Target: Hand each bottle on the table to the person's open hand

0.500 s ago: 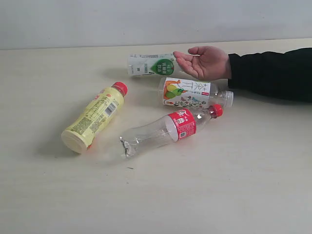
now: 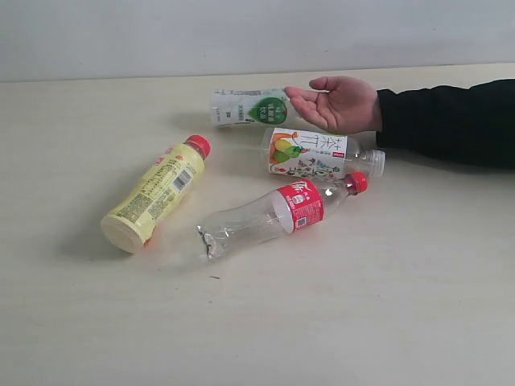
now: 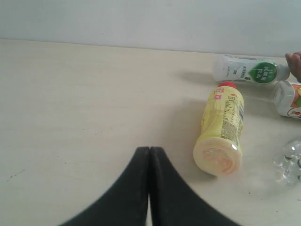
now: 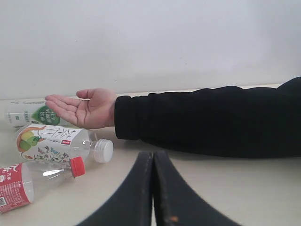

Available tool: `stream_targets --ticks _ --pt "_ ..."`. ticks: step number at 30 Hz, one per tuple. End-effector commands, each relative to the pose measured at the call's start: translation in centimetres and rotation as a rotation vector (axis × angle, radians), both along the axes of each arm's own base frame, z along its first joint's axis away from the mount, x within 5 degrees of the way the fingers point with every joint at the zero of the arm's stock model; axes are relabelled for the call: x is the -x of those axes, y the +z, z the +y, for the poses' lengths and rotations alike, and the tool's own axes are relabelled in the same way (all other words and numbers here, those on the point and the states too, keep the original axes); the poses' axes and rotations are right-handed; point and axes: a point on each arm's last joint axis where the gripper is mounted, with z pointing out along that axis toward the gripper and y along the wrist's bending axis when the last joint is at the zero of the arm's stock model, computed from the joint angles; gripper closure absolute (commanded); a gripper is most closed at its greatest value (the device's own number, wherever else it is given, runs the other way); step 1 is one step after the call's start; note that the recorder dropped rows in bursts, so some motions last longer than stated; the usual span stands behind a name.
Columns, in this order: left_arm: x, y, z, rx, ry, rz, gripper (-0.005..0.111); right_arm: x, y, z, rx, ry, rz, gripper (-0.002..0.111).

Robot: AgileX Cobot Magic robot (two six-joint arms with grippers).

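Lying flat on pale cream, faintly grained desk (image 2: 402,322), all plastic. Toward the left arm's side: opaque yellow bottle (image 2: 157,205), red cap, barcode and fine print too small to read. In the middle: clear, crumpled red-label bottle (image 2: 273,213), red cap, white script unreadable. Just behind it: clear fruit-label bottle (image 2: 314,154), pale cap, large dark Chinese characters above painted fruit. Farthest back: white green-leaf bottle (image 2: 249,106), neck end at fingertips of open hand (image 2: 338,103), palm up, black sleeve. Left gripper (image 3: 149,149): black jaws pressed together, nothing held. Right gripper (image 4: 154,153): likewise closed and empty.
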Motion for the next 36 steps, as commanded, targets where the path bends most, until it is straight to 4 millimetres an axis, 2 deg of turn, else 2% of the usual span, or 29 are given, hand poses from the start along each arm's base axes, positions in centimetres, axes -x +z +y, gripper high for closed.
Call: stream_targets --ticks 1,2,3,6,7,9,13,18,21,23,26,27,29,33,36 --pt "-0.2 0.7 0.1 -0.086 -0.009 -0.101 0.104 0.0 -0.1 0.0 0.000 0.002 -0.005 0.108" --pt "-0.2 1.1 0.1 -0.045 0.000 -0.141 0.104 0.0 -0.1 0.0 0.000 0.002 -0.005 0.108" --pt "-0.3 1.6 0.0 0.080 0.019 -0.184 0.104 0.0 -0.1 0.0 0.000 0.002 -0.005 0.108" --pt "-0.3 2.7 0.1 0.546 0.079 -0.223 0.104 0.0 -0.1 0.0 0.000 0.002 -0.005 0.108" --pt "-0.4 3.1 0.3 0.584 0.098 -0.268 0.104 0.0 -0.1 0.0 0.000 0.002 -0.005 0.108" --pt "-0.3 4.0 1.0 0.610 0.141 -0.388 0.104 0.0 -0.1 0.0 0.000 0.002 -0.005 0.108" --pt "-0.1 5.0 1.7 0.631 0.186 -0.515 0.104 0.0 -0.1 0.0 0.000 0.002 -0.005 0.108" --pt "0.5 6.3 2.6 0.884 0.208 -0.672 0.104 0.0 -0.1 0.0 0.000 0.002 -0.005 0.108" --pt "1.0 7.3 2.8 0.881 0.188 -0.777 0.104 0.0 -0.1 0.0 0.000 0.002 -0.005 0.108" --pt "1.5 9.2 2.6 0.795 0.145 -0.863 0.104 0.0 -0.1 0.0 0.000 0.002 -0.005 0.108" --pt "1.1 12.5 2.0 0.716 0.094 -0.880 0.104 0.0 -0.1 0.0 0.000 0.002 -0.005 0.108" --pt "0.6 13.3 1.8 0.708 0.087 -0.858 0.104 0.0 -0.1 0.0 0.000 0.002 -0.005 0.108" --pt "-0.9 16.1 1.3 0.684 0.062 -0.785 0.104 0.0 -0.1 0.0 0.000 0.002 -0.005 0.108" --pt "-6.4 20.0 -0.2 0.441 0.070 -0.425 0.104 0.0 -0.1 0.0 0.000 0.002 -0.005 0.108" --pt "-11.8 20.2 -1.0 0.282 0.103 -0.063 0.104 0.0 -0.1 0.0 0.000 0.002 -0.005 0.108"
